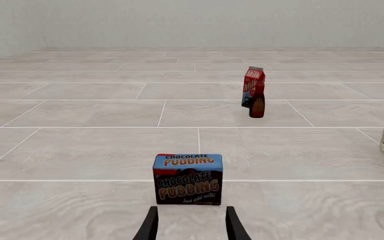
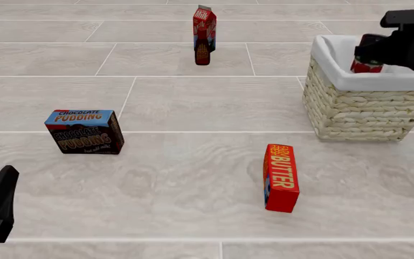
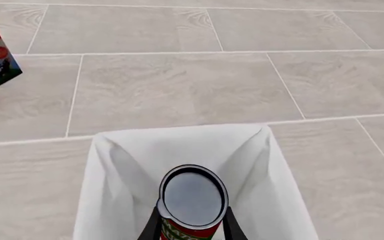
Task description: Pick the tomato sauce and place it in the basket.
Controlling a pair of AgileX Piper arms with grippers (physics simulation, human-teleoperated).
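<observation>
Left end effector (image 1: 190, 225) open; right end effector (image 3: 192, 227) gripping red-labelled, dark-topped tomato sauce (image 3: 192, 202) over basket (image 2: 361, 108).

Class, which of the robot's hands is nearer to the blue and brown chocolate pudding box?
Left. The left hand sits just in front of the blue and brown chocolate pudding box, aimed at it. The right hand is far across the table, over the pale woven wicker basket.

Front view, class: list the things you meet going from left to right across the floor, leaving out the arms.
Pudding box → milk carton with the brown bottle in front of it → butter box → basket with the tomato sauce above it.
</observation>
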